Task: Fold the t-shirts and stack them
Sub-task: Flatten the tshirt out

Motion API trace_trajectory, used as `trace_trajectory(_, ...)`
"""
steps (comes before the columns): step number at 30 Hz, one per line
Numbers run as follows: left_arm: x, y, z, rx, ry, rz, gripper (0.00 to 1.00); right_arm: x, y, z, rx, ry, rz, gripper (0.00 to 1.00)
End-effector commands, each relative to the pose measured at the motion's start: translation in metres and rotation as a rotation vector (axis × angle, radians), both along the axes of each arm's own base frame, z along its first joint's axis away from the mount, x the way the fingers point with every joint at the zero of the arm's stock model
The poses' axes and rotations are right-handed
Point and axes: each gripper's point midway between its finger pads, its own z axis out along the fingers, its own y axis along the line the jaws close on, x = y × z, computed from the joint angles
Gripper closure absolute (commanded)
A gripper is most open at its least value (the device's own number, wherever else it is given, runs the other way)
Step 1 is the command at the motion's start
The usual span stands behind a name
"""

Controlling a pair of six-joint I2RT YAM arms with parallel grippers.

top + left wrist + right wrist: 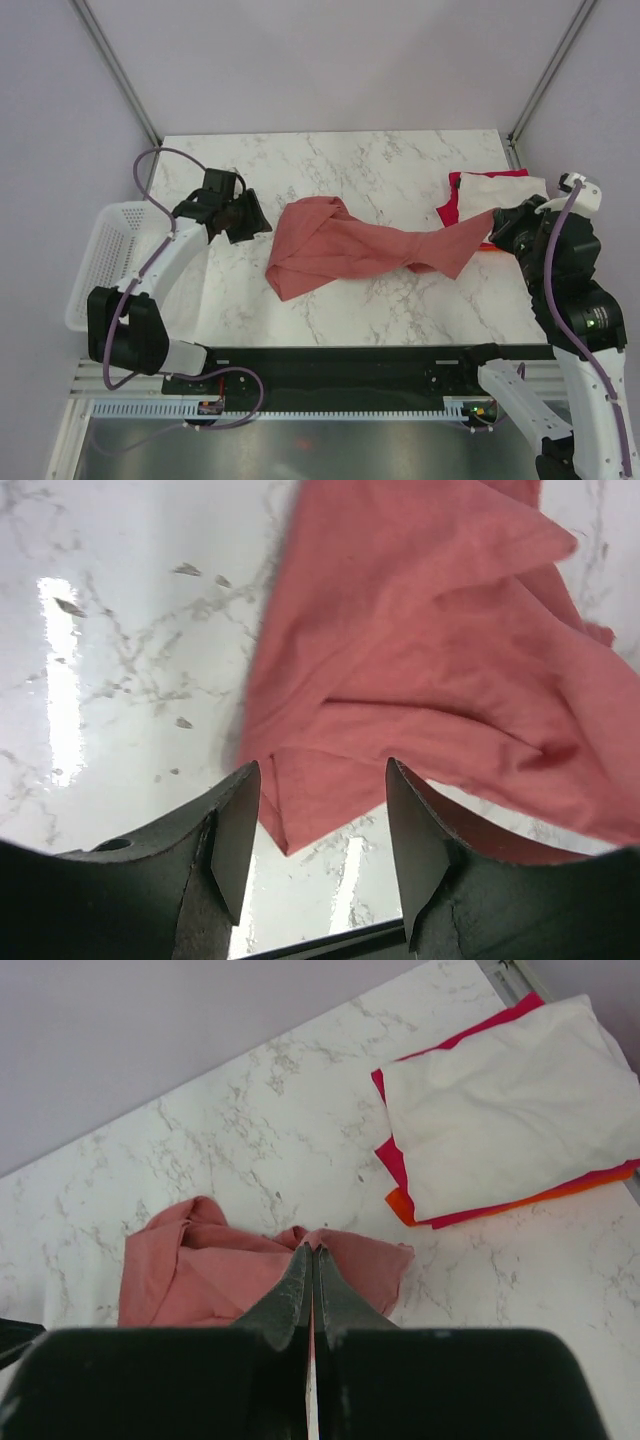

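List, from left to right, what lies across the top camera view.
white mesh basket → left gripper → salmon-red shirt → stack of folded shirts. The right arm overlaps the stack, so it is left out.

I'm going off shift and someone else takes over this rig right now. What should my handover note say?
Left tool: open, holding nothing, at the left end of the red shirt.
Right tool: shut on the red shirt's right end.
Red shirt: crumpled and unfolded, stretched across the middle of the table.
Done: white shirt folded on top of the magenta shirt and orange shirt, stacked at the far right.
Left: fold the red shirt and add it to the stack.
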Motion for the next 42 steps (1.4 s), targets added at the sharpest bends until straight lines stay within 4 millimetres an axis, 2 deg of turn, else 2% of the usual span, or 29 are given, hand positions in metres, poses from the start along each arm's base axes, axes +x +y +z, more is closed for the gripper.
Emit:
trace_trajectory(1, -0.009, -0.024, 0.022, -0.044, -0.069, -0.032, 0.39, 0.005, 0.004, -0.024, -0.003, 0.063, 0.014, 1.0)
trace_trajectory(2, -0.015, -0.036, 0.021, -0.054, -0.065, -0.054, 0.4, 0.005, 0.004, -0.025, -0.006, 0.065, 0.017, 1.0)
trace_trajectory(5, -0.024, -0.049, 0.011, -0.052, -0.047, -0.077, 0.45, 0.006, 0.004, -0.029, -0.016, 0.07, 0.019, 1.0)
trace_trajectory(9, -0.034, -0.06, -0.011, 0.013, -0.025, -0.156, 0.66, 0.006, 0.006, -0.035, -0.017, 0.077, 0.035, 1.0)
trace_trajectory(11, -0.038, -0.064, -0.021, 0.03, -0.003, -0.194, 0.7, 0.007, 0.007, -0.036, -0.019, 0.078, 0.037, 1.0)
trace_trajectory(13, -0.043, -0.066, -0.04, 0.046, 0.056, -0.208, 0.68, 0.007, 0.007, -0.036, -0.017, 0.078, 0.037, 1.0)
trace_trajectory(14, -0.044, -0.067, -0.048, 0.05, 0.08, -0.207, 0.65, 0.008, 0.007, -0.035, -0.018, 0.075, 0.037, 1.0)
trace_trajectory(15, -0.046, -0.067, -0.058, 0.057, 0.114, -0.202, 0.57, 0.008, 0.007, -0.034, -0.014, 0.07, 0.035, 1.0)
trace_trajectory(16, -0.047, -0.065, -0.066, 0.065, 0.132, -0.189, 0.56, 0.009, 0.008, -0.035, -0.012, 0.071, 0.037, 1.0)
trace_trajectory(18, -0.043, -0.061, -0.078, 0.093, 0.142, -0.163, 0.56, 0.009, 0.008, -0.034, -0.01, 0.068, 0.04, 1.0)
trace_trajectory(22, -0.032, -0.059, -0.088, 0.122, 0.141, -0.134, 0.53, 0.009, 0.01, -0.033, -0.005, 0.066, 0.048, 1.0)
trace_trajectory(23, -0.029, -0.059, -0.089, 0.125, 0.14, -0.13, 0.5, 0.009, 0.011, -0.033, -0.003, 0.066, 0.051, 1.0)
trace_trajectory(26, -0.022, -0.06, -0.096, 0.129, 0.154, -0.121, 0.49, 0.009, 0.011, -0.033, -0.004, 0.065, 0.056, 1.0)
trace_trajectory(32, -0.005, -0.047, -0.105, 0.123, 0.163, -0.063, 0.53, 0.009, 0.011, -0.029, -0.01, 0.056, 0.058, 1.0)
trace_trajectory(39, 0.007, -0.049, -0.1, 0.097, 0.134, -0.048, 0.59, 0.011, 0.012, -0.034, -0.011, 0.069, 0.063, 1.0)
trace_trajectory(42, 0.011, -0.052, -0.096, 0.079, 0.119, -0.047, 0.56, 0.012, 0.013, -0.036, -0.013, 0.073, 0.063, 1.0)
